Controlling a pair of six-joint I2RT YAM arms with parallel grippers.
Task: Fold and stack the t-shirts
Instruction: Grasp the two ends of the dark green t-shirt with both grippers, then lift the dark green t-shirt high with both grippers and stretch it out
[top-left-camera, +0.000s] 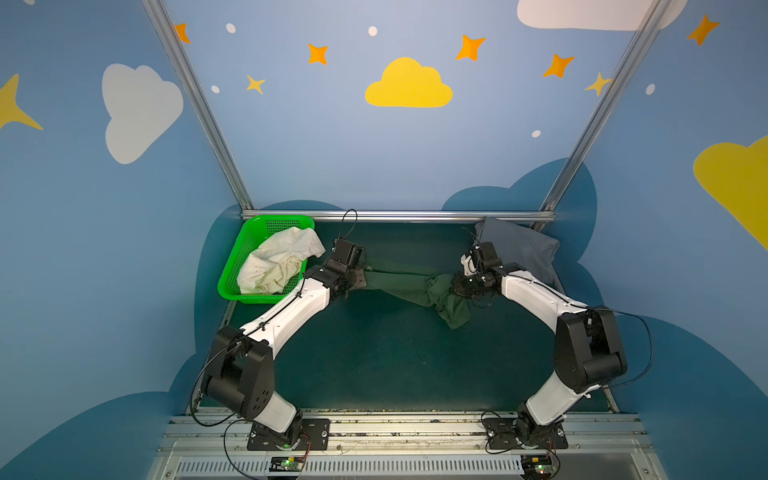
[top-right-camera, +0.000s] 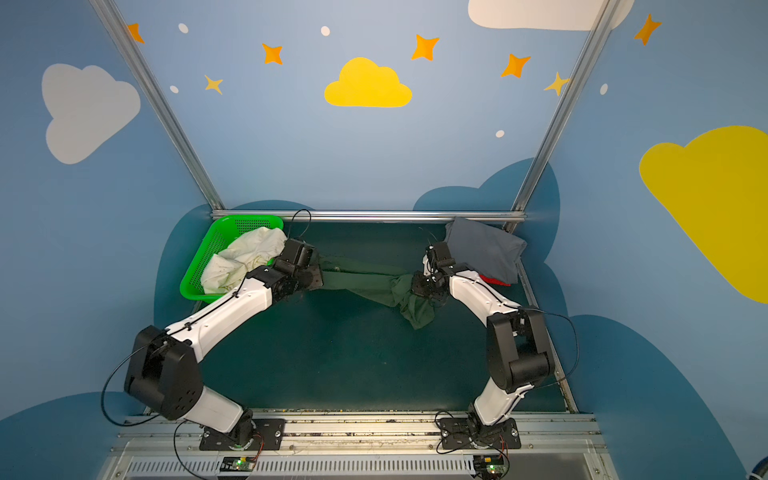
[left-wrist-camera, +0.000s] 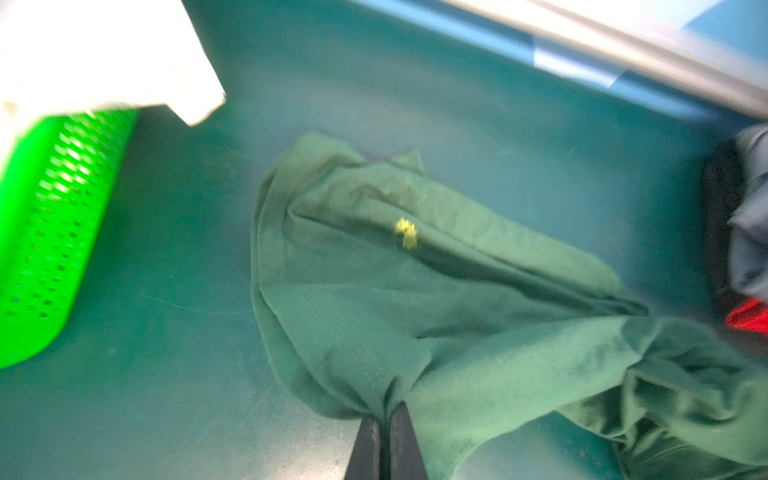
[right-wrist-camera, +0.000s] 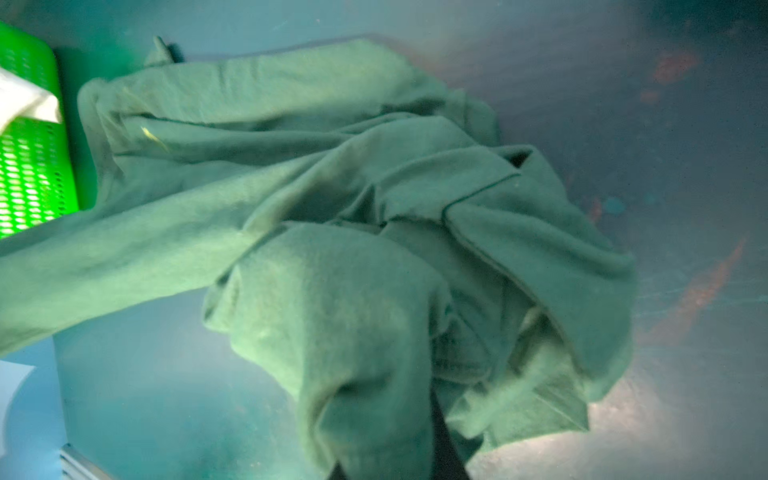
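Note:
A dark green t-shirt (top-left-camera: 409, 286) (top-right-camera: 365, 282) hangs bunched between both grippers over the mat, and a loose clump droops at its right end. My left gripper (top-left-camera: 358, 277) (left-wrist-camera: 388, 413) is shut on its left end, with cloth pinched between the black fingers. The right gripper (top-left-camera: 456, 286) (right-wrist-camera: 395, 440) is shut on the right end, and folds of the green t-shirt (right-wrist-camera: 332, 208) drape over its fingers. A grey t-shirt (top-left-camera: 519, 249) (top-right-camera: 486, 249) lies folded at the back right, on top of a red t-shirt (top-right-camera: 495, 281) (left-wrist-camera: 748, 318). A cream-white t-shirt (top-left-camera: 282, 262) lies crumpled in the basket.
The bright green perforated basket (top-left-camera: 235, 266) (left-wrist-camera: 50, 228) stands at the back left, close to my left wrist. A metal rail (top-left-camera: 399, 215) runs along the back edge. The dark teal mat (top-left-camera: 395, 365) stretches in front of the hanging shirt, between the two arms.

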